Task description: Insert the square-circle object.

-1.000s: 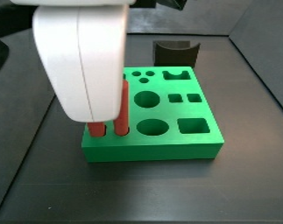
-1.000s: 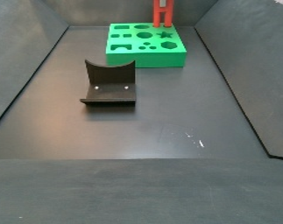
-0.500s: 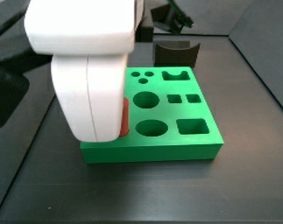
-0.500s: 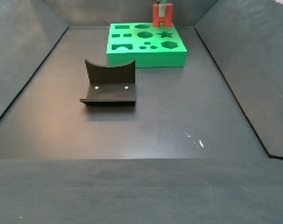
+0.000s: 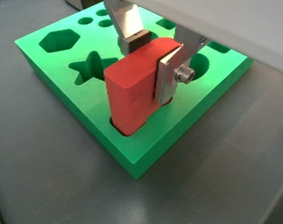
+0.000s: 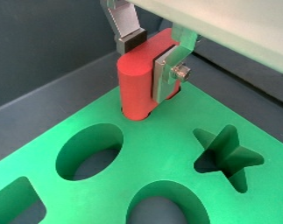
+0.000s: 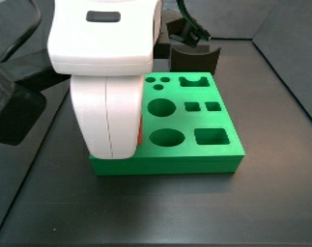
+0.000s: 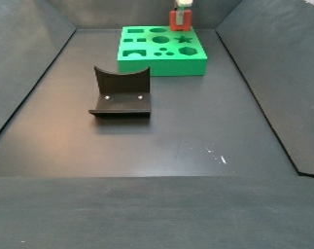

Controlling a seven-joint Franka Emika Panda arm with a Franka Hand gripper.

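The square-circle object (image 5: 134, 87) is a red piece standing upright in a hole at the green block's (image 5: 137, 147) corner, its lower part sunk into the block. It also shows in a wrist view (image 6: 137, 83) and small in a side view (image 8: 182, 19). My gripper (image 5: 153, 61) is shut on its upper part, one silver finger (image 5: 168, 74) flat against its side and the other finger's dark pad (image 6: 130, 40) at its top edge. In a side view the white gripper body (image 7: 106, 87) hides the piece.
The green block (image 7: 184, 164) has several shaped holes: round, square, star and hexagon. The dark fixture (image 8: 121, 92) stands on the black floor in front of the block (image 8: 159, 68); it shows behind the block in a side view (image 7: 193, 53). Dark walls enclose the floor.
The gripper has moved straight down with the red piece. The piece, visible above the block a second ago, has sunk into one of the block's holes.
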